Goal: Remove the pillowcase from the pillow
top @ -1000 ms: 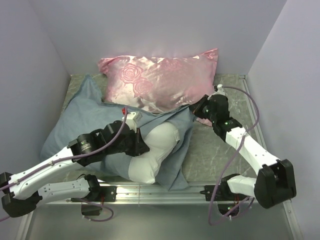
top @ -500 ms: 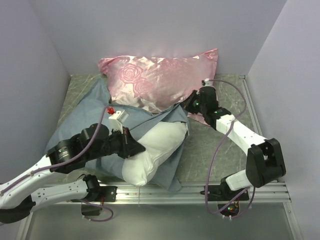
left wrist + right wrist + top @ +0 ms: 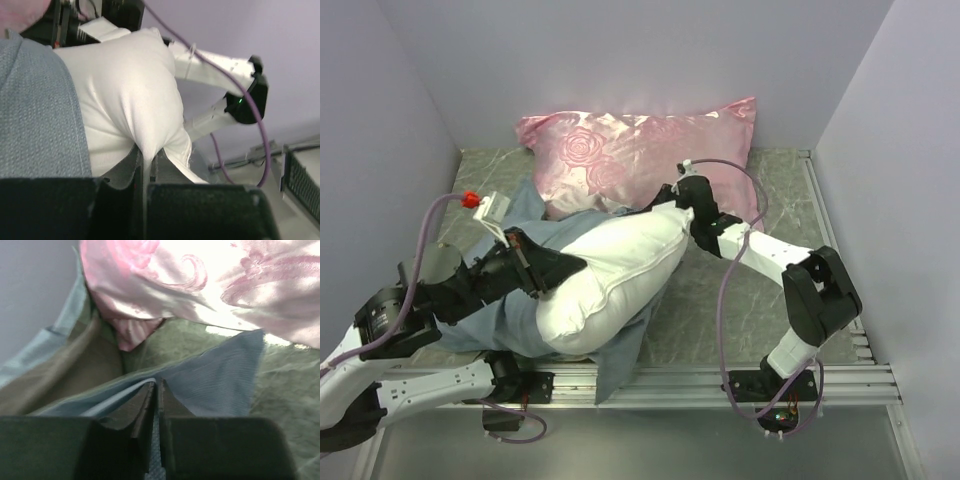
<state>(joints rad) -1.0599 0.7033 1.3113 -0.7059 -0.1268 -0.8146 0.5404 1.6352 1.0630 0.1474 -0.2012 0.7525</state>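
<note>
Top external: pillow (image 3: 610,278) now far more exposed from pillowcase (image 3: 510,325)

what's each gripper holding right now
left gripper: closed, pinching the pillow
right gripper: closed on the pillowcase

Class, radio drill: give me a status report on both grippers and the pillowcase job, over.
Left gripper shut on pillow. Right gripper pinching pillowcase. Pillow mostly out. Pink pillow crowding behind.
</note>
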